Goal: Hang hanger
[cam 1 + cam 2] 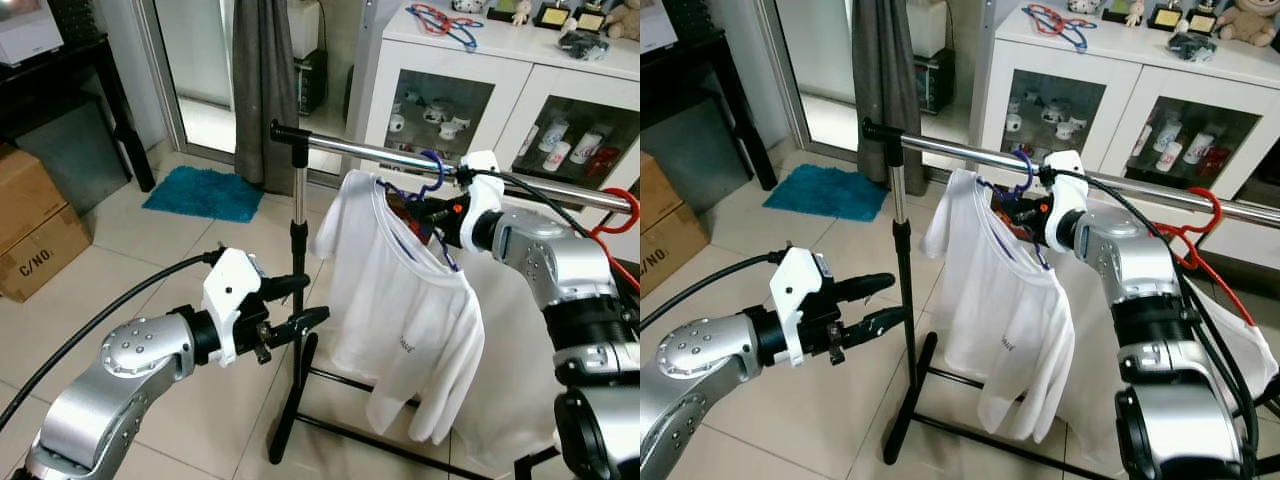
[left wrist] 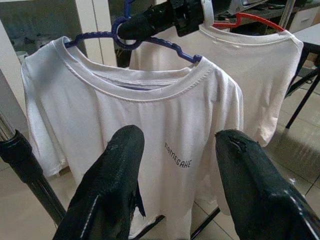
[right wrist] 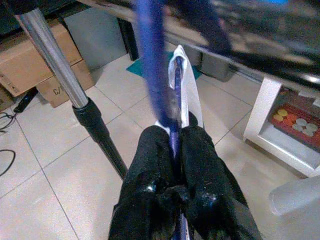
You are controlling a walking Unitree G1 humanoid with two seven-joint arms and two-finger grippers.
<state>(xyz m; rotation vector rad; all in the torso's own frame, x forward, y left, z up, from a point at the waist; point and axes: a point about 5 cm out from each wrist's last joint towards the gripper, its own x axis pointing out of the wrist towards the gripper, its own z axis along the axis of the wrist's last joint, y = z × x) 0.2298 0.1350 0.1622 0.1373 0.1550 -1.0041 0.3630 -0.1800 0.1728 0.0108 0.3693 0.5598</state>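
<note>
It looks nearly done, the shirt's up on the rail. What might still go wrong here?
Two risks, as I see it. The right gripper is shut on the blue plastic hanger, whose hook sits at the silver metal rail; if it pulls away before letting go, the hook may lift off. The white T-shirt hangs close beside another white shirt on a red hanger, so the retreating arm could snag either.

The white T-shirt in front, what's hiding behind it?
Behind the white T-shirt hangs a second white shirt on a red hanger. Its lower left part is covered. The right claw grips the blue hanger.
</note>
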